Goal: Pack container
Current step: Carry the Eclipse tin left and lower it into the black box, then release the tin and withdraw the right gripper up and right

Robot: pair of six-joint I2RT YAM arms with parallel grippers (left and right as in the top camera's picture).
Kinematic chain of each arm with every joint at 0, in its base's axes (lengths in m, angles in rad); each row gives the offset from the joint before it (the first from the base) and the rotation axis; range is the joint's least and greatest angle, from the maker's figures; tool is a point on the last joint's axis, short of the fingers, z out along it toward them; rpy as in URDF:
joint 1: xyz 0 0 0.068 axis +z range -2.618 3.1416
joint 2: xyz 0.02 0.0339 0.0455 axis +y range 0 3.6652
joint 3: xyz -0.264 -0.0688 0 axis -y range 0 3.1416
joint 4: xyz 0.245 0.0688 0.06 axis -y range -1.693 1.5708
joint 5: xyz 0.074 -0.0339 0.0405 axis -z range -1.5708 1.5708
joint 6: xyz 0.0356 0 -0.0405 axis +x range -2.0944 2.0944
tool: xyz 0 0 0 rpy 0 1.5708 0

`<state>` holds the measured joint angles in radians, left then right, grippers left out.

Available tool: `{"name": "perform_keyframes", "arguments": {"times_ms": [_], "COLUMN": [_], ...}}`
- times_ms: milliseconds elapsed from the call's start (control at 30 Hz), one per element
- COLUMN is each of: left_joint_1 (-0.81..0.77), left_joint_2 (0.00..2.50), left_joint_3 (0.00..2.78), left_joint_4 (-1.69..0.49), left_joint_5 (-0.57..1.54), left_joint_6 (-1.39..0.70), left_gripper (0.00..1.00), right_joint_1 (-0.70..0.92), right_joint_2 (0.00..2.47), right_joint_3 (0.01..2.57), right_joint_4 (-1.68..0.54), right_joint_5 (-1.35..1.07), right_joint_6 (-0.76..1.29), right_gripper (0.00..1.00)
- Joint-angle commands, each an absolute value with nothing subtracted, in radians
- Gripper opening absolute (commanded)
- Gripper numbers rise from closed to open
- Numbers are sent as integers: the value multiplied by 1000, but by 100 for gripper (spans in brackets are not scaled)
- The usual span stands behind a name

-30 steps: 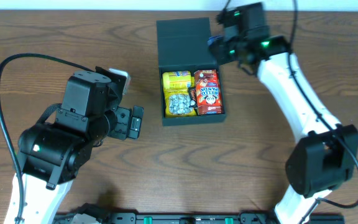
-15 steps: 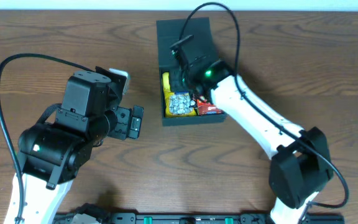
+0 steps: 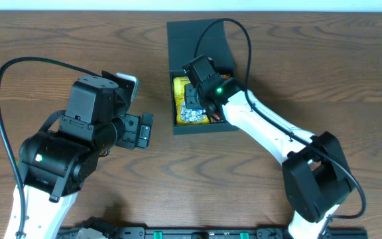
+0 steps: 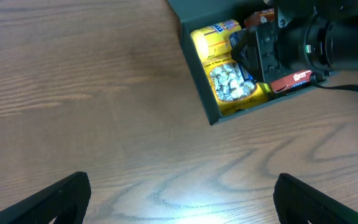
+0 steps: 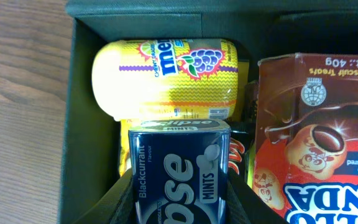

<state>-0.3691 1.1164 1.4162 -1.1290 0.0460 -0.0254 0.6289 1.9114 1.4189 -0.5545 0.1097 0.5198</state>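
Now, mint tin [image 5: 179, 171] above container [image 3: 201, 127].

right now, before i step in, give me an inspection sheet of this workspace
surface: wooden table, bare around the box
job's things: black container, lid folded back; inside are a yellow tub, a silver sweets bag and a red biscuit box
clutter: nothing seen
grippers: right gripper is shut on a blue mints tin, held over the container's contents; left gripper is open and holds nothing, over bare table to the left of the container
cables: left arm's cable loops over the table; right arm's cable arcs over the lid
surroundings: black rail along the near edge
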Motion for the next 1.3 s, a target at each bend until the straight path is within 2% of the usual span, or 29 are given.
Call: {"name": "perform_keyframes", "arguments": {"times_ms": [0,67,233,367,500,667,867,900,967,1067,1133,1267], "left_joint_1": [-367,-367,-367,-367,-367,-367,-367,-367,-367,-367,-367,-367], "left_joint_2": [1112,1112,1112,1112,1112,1112,1112,1112,1112,1112,1112,1112], "left_joint_3": [1430,1430,1430,1430,1430,1430,1430,1430,1430,1430,1430,1430], "left_joint_4": [-1134,-1133,-1133,-1134,-1133,-1133,-1134,-1134,-1133,-1133,-1133,-1091], "left_joint_5": [45,45,45,45,45,45,45,45,45,45,45,43], "left_joint_6": [-22,-22,-22,-22,-22,-22,-22,-22,-22,-22,-22,-22], "left_gripper": [95,95,95,95,95,95,95,95,95,95,95,95], "right_joint_1": [630,630,630,630,630,629,620,616,606,578,551,490], "right_joint_2": [1918,1918,1918,1918,1918,1912,1802,1772,1705,1623,1577,1522], "right_joint_3": [1406,1404,1404,1404,1404,1407,1407,1407,1407,1407,1407,1407], "right_joint_4": [-549,-549,-549,-549,-549,-553,-560,-556,-546,-542,-548,-590], "right_joint_5": [131,128,123,123,123,123,124,125,134,171,178,177], "right_joint_6": [538,538,538,538,538,537,466,448,419,412,410,410], "right_gripper": [17,27,43,49,50,60,67,66,59,36,28,5]}}
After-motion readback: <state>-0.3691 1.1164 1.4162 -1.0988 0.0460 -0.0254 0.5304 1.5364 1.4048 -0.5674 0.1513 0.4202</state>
